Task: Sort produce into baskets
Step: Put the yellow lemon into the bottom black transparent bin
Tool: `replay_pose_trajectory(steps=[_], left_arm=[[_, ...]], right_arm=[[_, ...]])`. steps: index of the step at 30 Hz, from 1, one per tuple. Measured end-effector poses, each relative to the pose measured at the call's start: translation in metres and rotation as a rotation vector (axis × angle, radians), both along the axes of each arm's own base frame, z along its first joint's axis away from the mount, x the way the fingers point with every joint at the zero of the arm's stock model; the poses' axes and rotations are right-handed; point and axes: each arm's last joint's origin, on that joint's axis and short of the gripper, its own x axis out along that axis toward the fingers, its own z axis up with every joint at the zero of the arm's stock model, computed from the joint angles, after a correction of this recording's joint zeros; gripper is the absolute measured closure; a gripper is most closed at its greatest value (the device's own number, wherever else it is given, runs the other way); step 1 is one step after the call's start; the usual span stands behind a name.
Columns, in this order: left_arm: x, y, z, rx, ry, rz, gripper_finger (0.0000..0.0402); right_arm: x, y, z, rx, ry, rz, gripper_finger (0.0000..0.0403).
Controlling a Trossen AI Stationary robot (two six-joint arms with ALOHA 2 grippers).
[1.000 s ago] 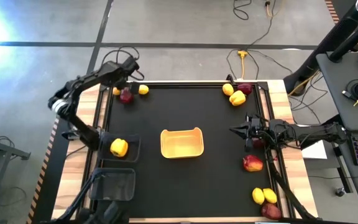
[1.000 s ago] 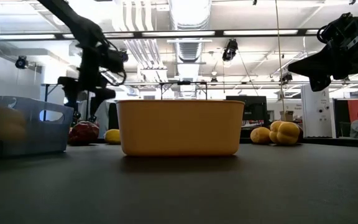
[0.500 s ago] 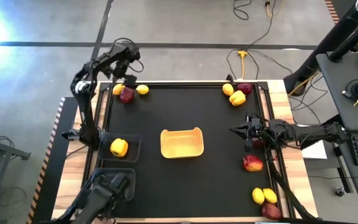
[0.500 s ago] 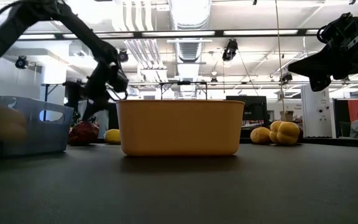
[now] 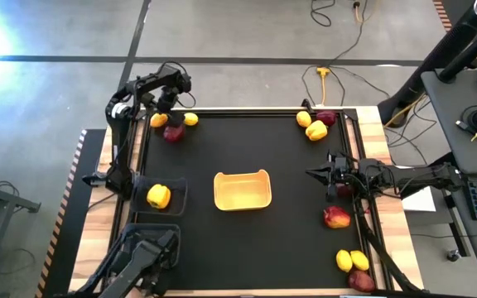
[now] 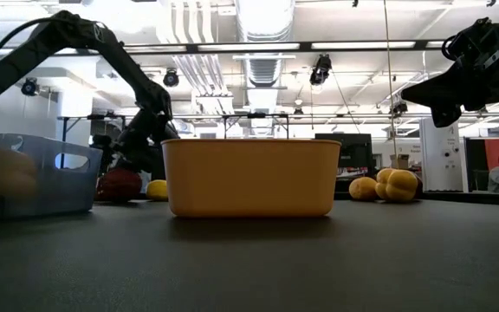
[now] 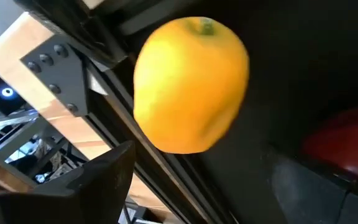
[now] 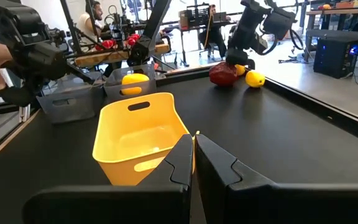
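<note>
My left gripper (image 5: pixel 167 114) is open and low over the table's far left corner. In its wrist view (image 7: pixel 204 163) a yellow fruit (image 7: pixel 191 84) lies on the black mat just ahead of the two fingers, and a dark red fruit (image 7: pixel 347 143) lies beside one finger. From above these are the yellow fruit (image 5: pixel 157 120), the red fruit (image 5: pixel 173 133) and a lemon (image 5: pixel 190 119). My right gripper (image 5: pixel 311 174) is shut and empty above the table's right middle. The yellow tray (image 5: pixel 242 190) stands at the centre. My left gripper has one finger (image 7: pixel 316 190) right beside the dark red fruit's side (image 7: pixel 328 155). I cannot tell whether it touches the fruit. The yellow fruit lies apart from both fingers.
A dark bin (image 5: pixel 172 189) at the left holds a yellow pepper (image 5: pixel 159 196), with a second dark bin (image 5: pixel 151 244) nearer. More fruit lies at the far right (image 5: pixel 315 126), under my right arm (image 5: pixel 336 218) and at the near right corner (image 5: pixel 353 263).
My left arm has lowered, and its gripper has come down toward the fruits at the table's far left corner. The dark red fruit there now lies slightly nearer the table's near edge. My right arm has kept still.
</note>
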Motion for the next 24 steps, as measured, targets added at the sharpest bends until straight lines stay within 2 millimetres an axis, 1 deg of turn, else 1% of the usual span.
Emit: replay_pose_trajectory(steps=[5,11,19,24], left_arm=[[-0.001,0.001,-0.002,0.004,-0.009,-0.013,0.0074],[-0.007,0.008,-0.003,0.038,-0.008,-0.018,0.0074],[-0.004,0.013,-0.006,0.015,-0.092,-0.148,0.0074],[-0.003,0.014,-0.006,0.005,-0.113,-0.176,0.0085]], right_arm=[[0.0,0.0,0.0,0.0,0.0,0.0,0.0393],[0.0,0.0,0.0,0.0,0.0,0.0,0.0393],[0.0,0.0,0.0,0.0,0.0,0.0,0.0393],[0.0,0.0,0.0,0.0,0.0,0.0,0.0393]])
